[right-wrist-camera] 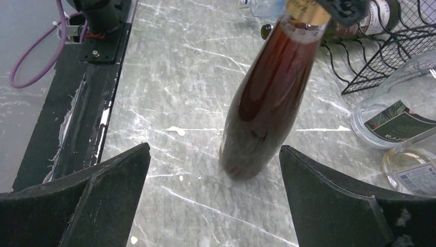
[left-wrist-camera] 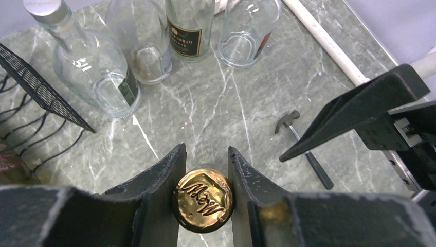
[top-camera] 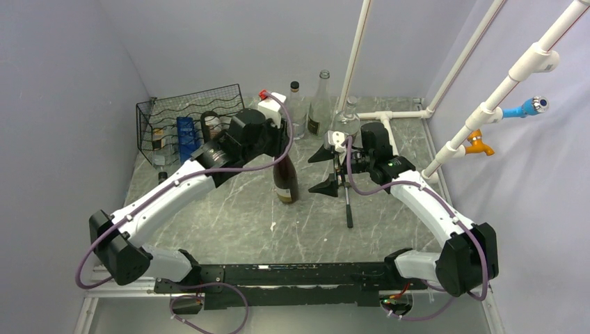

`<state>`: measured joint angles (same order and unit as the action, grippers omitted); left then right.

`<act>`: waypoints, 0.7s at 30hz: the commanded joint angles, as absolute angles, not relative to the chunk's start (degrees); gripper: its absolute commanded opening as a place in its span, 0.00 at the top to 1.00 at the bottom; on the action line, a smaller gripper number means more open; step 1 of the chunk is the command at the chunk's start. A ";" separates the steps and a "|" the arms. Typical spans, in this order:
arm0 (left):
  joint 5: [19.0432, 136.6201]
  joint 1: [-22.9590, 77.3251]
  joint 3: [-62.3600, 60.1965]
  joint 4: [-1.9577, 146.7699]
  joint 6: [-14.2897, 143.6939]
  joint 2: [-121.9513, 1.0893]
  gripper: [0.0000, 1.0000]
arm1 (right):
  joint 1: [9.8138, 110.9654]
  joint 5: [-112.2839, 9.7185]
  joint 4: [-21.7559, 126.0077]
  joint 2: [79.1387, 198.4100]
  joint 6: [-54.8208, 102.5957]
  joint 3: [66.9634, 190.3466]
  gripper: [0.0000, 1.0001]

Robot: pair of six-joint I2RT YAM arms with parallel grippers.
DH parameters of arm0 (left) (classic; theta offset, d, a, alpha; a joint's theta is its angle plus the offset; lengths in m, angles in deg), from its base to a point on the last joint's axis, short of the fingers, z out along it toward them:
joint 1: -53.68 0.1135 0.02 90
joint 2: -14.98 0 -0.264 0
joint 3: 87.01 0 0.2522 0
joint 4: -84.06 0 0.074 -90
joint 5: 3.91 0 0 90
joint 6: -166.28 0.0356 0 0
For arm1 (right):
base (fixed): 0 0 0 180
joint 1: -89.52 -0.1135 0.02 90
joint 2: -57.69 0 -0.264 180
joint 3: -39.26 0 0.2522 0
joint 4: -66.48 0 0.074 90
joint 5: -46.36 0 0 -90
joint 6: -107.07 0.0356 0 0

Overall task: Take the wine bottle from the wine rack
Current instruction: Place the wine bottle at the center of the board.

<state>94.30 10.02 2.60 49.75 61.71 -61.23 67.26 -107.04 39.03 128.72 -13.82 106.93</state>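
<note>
Two fingers, left gripper: pinching the wine bottle by its gold cap.
Right gripper: spread wide, empty, just beside the bottle.
Bottle: standing mid-frame on the table, clear of the wine rack at upper left.
Risk: a narrow cap grip, so the bottle may topple on release.
Views: only the right wrist shows the base resting on the table.

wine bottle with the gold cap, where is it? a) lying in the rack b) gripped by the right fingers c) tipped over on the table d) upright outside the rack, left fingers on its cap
d: the wine bottle stands upright, left fingers shut on its cap, clear of the wine rack
</note>
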 commanded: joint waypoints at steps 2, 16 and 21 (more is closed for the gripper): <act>93.67 11.38 11.05 61.77 66.70 -62.02 1.00 | 67.93 -107.93 40.59 128.51 -15.22 106.55 0.00; 93.83 14.98 20.70 64.15 72.71 -69.62 1.00 | 68.24 -107.19 40.46 129.15 -16.01 106.13 0.00; 93.37 17.02 22.39 66.15 72.81 -71.71 1.00 | 68.33 -107.01 40.25 129.27 -16.22 106.11 0.00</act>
